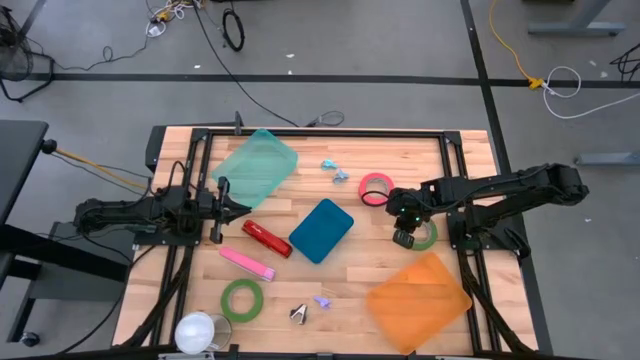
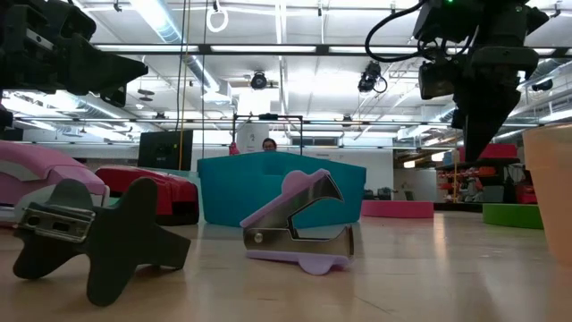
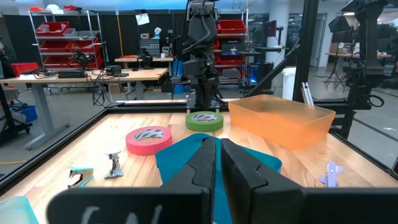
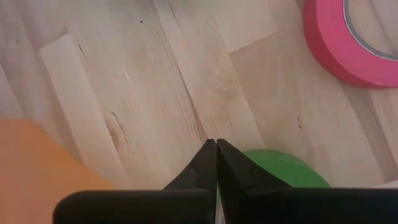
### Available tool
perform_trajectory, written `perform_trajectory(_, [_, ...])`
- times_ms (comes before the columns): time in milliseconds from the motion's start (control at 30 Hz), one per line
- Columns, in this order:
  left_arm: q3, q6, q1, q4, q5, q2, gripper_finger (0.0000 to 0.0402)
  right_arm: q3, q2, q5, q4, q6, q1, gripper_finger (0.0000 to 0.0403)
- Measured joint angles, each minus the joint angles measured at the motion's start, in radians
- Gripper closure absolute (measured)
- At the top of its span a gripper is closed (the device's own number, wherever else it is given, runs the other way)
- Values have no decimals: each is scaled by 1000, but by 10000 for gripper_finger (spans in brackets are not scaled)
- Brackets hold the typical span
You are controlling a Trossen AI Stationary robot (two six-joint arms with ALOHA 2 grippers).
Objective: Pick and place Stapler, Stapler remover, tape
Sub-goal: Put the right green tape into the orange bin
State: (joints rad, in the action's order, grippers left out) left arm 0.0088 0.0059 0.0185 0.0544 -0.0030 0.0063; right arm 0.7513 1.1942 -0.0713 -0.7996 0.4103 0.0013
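My right gripper (image 1: 405, 236) hangs shut, pointing down, a little above the table beside a green tape roll (image 4: 283, 169) that lies flat at the right. A pink tape roll (image 1: 376, 187) lies flat just beyond it. A red stapler (image 1: 267, 238) and a pink stapler (image 1: 247, 263) lie left of centre. A second green tape roll (image 1: 242, 298) lies near the front. Next to it sit a black staple remover (image 2: 89, 233) and a purple one (image 2: 299, 228). My left gripper (image 1: 238, 208) waits shut and level at the left, above the table.
Three bins stand on the table: a blue one (image 1: 321, 229) at the centre, a green translucent one (image 1: 256, 167) at the far left and an orange one (image 1: 418, 300) at the near right. Two more small staple removers (image 1: 335, 171) lie at the far middle.
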Motion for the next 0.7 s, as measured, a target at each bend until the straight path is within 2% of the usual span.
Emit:
perform_trajectory(533, [0, 0, 0, 0, 0, 0, 372, 0, 0, 10, -57, 168, 0, 392])
perform_trajectory(700, [0, 0, 0, 0, 0, 0, 372, 0, 0, 57, -62, 305, 0, 391])
